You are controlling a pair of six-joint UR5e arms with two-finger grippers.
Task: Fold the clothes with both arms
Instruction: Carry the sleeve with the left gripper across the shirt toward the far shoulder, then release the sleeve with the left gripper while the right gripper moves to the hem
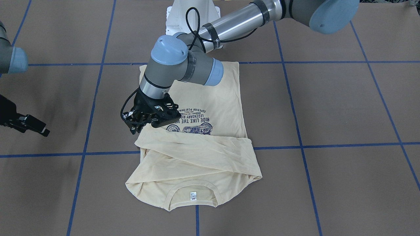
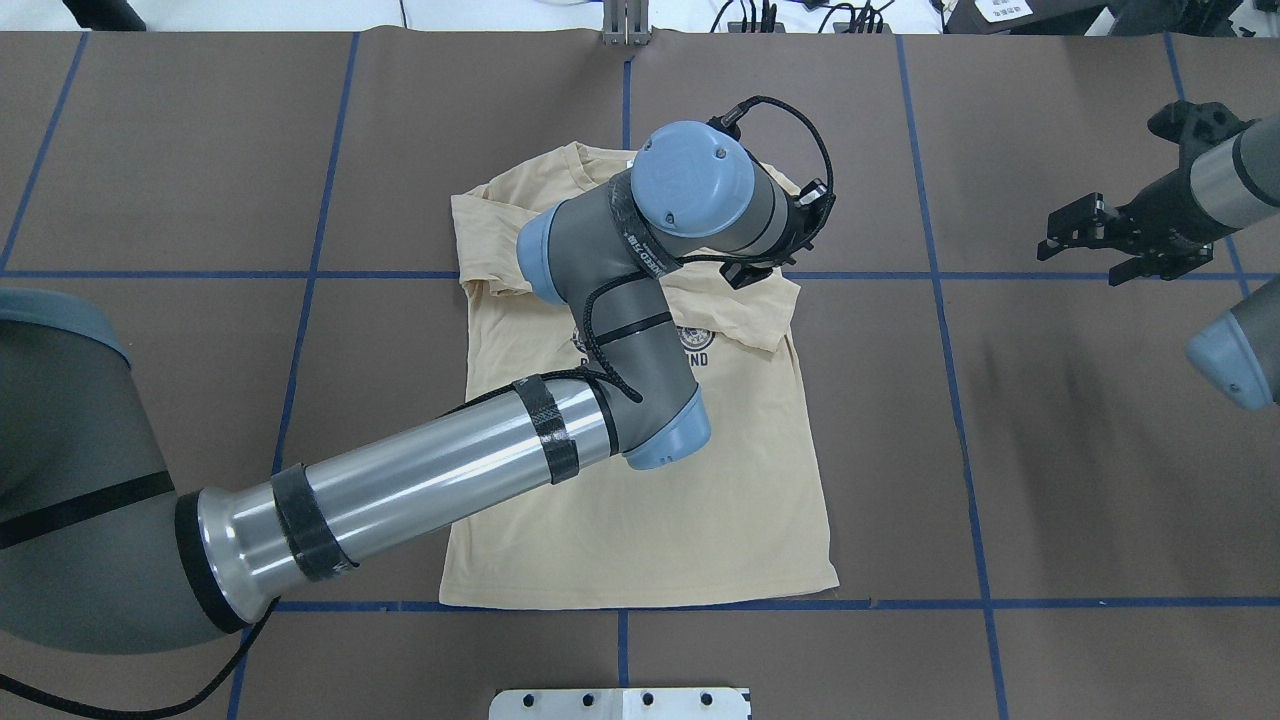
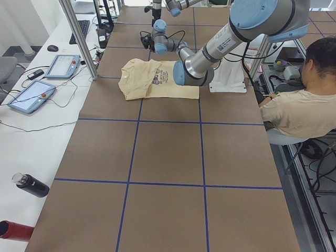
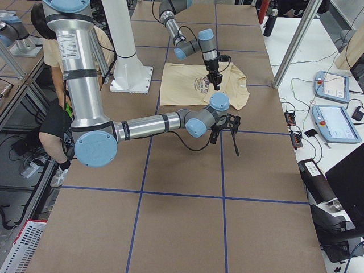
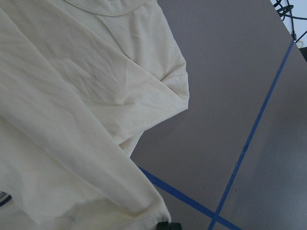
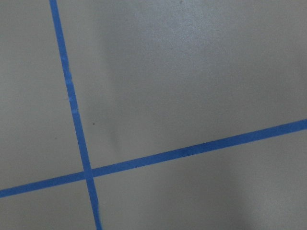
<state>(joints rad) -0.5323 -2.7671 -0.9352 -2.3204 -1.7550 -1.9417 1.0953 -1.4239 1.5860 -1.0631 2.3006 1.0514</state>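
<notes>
Left gripper (image 1: 137, 127) hovered at folded sleeve cuff of T-shirt (image 1: 226, 98), flat mid-table (image 1: 344, 108); grip unclear. Right gripper (image 2: 1082, 258) spread, empty, well apart. Risk: my pulling away snagged cuff, undoing fold.

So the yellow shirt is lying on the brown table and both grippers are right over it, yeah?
Not both. The overhead exterior view shows only the left gripper over the shirt. The right gripper hangs off to the side over the table, apart from the shirt. The shirt does lie on the brown table.
</notes>
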